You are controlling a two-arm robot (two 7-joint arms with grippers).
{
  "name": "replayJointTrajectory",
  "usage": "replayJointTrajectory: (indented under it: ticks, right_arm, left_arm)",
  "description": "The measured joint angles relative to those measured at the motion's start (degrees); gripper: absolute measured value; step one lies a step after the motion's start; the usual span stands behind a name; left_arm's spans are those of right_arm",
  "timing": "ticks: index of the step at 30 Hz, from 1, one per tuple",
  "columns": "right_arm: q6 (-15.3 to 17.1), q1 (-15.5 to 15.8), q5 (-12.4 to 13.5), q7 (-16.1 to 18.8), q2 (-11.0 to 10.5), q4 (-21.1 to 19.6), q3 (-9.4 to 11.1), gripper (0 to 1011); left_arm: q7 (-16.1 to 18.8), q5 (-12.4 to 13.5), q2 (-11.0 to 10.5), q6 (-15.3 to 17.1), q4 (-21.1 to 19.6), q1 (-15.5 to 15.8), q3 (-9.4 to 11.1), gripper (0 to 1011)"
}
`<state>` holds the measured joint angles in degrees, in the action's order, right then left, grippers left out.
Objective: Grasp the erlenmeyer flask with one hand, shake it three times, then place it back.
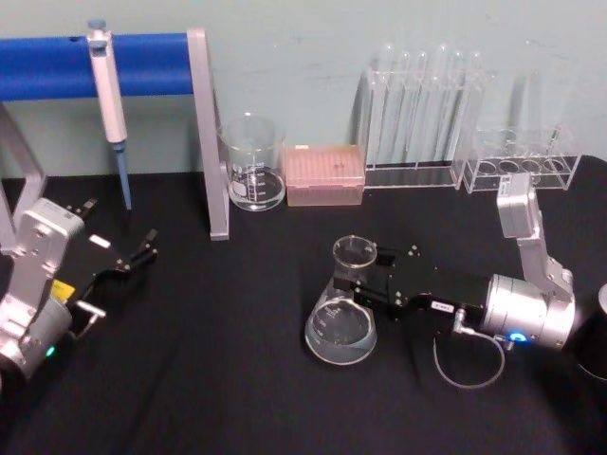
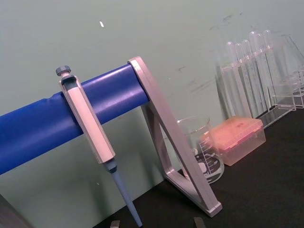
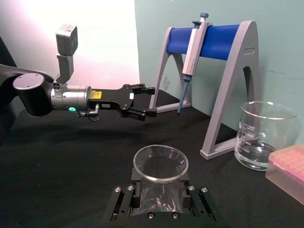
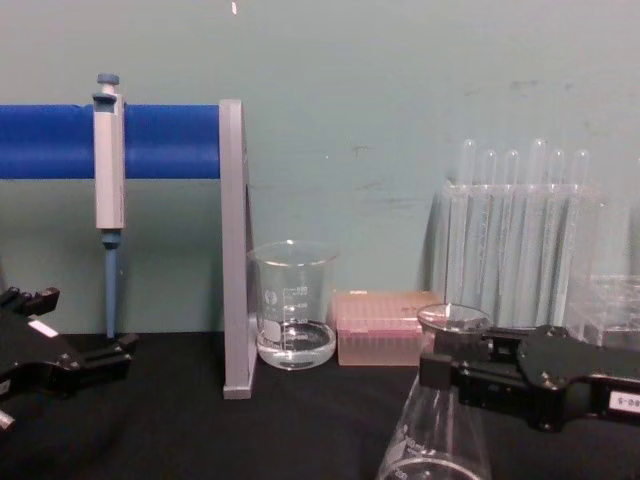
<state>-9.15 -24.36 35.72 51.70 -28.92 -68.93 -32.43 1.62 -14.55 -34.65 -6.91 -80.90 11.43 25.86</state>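
erlenmeyer flask (image 1: 340,327): clear glass, upright, right of centre on the black table (image 1: 237,389), well in front of the glassware along the wall; whether its wide base touches the cloth cannot be told
flask rim: open and flared, sticking up just above the jaws in the right wrist view, with the neck between them
right gripper (image 1: 353,282): reaches in from the robot's right, level over the table, with its black fingers (image 3: 122,203) closed on the flask's neck from both sides, just under the rim
right gripper in the chest view: comes in from the right edge at neck height, with the cone of the flask hanging below it
left gripper (image 1: 142,248): well apart from the flask at the robot's left, above the table, jaws apart and holding nothing, pointing towards the stand
beaker (image 1: 253,166): straight-sided, graduated, a little clear liquid in the bottom, behind and to the left of the flask, just beside the stand's grey leg
tip box (image 1: 324,175): pink, directly right of the beaker
test tube rack (image 1: 422,123): clear, with tall tubes upright, right of the tip box against the wall
second rack (image 1: 524,161): lower, clear, farther right
pipette (image 1: 109,95): hangs tip-down from the blue bar of the stand (image 1: 209,133) at the back left
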Motion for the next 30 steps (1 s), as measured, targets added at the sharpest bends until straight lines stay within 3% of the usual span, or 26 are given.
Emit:
replayJointTrajectory:
  ticks: [30]
  right_arm:
    - [0.72,0.08,-0.66,-0.06,0.02,0.23,-0.89,449]
  left_arm:
    - [0.00,0.00,0.00,0.00,0.00,0.00,0.00,1001]
